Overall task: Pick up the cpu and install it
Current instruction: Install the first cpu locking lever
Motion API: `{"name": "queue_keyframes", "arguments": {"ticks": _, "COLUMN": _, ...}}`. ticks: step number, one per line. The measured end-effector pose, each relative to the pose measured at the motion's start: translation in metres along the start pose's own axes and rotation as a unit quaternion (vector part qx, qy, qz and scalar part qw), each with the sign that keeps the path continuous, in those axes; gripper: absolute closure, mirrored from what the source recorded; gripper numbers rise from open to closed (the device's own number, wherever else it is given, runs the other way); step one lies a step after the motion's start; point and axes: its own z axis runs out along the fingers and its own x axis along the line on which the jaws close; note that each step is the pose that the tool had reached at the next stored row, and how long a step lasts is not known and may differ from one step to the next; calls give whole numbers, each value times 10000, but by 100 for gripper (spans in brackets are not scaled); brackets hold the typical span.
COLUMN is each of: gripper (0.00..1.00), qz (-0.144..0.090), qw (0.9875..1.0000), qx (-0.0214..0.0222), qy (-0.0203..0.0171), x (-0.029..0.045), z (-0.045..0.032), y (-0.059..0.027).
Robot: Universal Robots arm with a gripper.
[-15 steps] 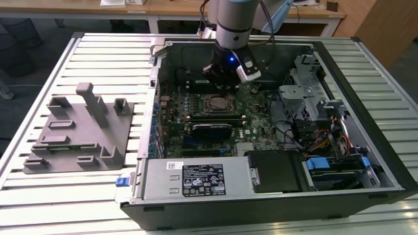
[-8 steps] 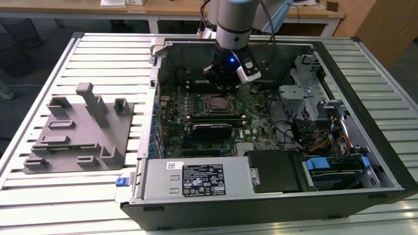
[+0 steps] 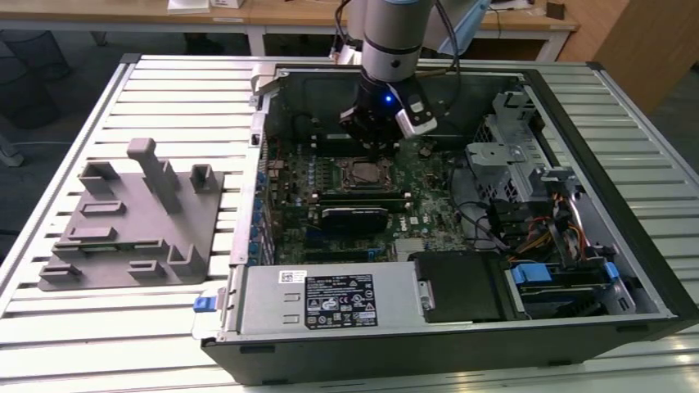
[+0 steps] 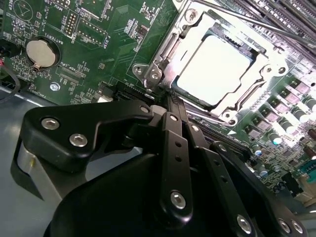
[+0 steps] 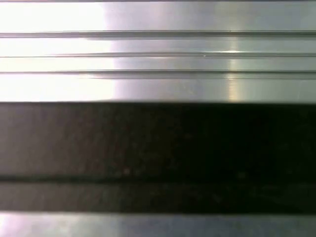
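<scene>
The cpu (image 4: 215, 69), a pale silvery square, lies flat inside the metal socket frame (image 4: 165, 54) on the green motherboard (image 4: 98, 29). In the exterior view the cpu (image 3: 363, 173) sits mid-board inside the open computer case (image 3: 611, 205). My gripper (image 3: 379, 149) hangs just behind the socket on the arm. In the second wrist view my gripper (image 4: 169, 98) has its black fingers (image 4: 174, 128) drawn together, shut with nothing between them. Their tips rest at the socket frame's edge, beside the cpu. A thin metal lever (image 4: 256, 23) runs along the far side of the socket.
A grey plastic tray (image 3: 131, 221) with upright blocks stands on the slatted table at the exterior view's left. Inside the case are the power supply (image 3: 327, 299), drive cage (image 3: 513, 155) and cables (image 3: 546, 229). A coin battery (image 4: 39, 53) sits on the board. The first wrist view has metal slats (image 5: 158, 74).
</scene>
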Motion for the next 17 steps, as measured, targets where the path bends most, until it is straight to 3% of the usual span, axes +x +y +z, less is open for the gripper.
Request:
{"name": "queue_keyframes", "arguments": {"ticks": 5, "gripper": 89, "qz": 0, "qw": 10000, "qx": 2, "qy": -1, "x": -2, "z": -8, "y": 1}}
{"name": "queue_keyframes", "arguments": {"ticks": 11, "gripper": 89, "qz": 2, "qw": 9998, "qx": 176, "qy": 3, "x": -14, "z": 12, "y": 1}}
{"name": "queue_keyframes", "arguments": {"ticks": 14, "gripper": 89, "qz": 4, "qw": 9998, "qx": 204, "qy": 18, "x": -28, "z": 31, "y": -1}}
{"name": "queue_keyframes", "arguments": {"ticks": 17, "gripper": 89, "qz": 4, "qw": 9998, "qx": 203, "qy": 28, "x": -34, "z": 38, "y": 0}}
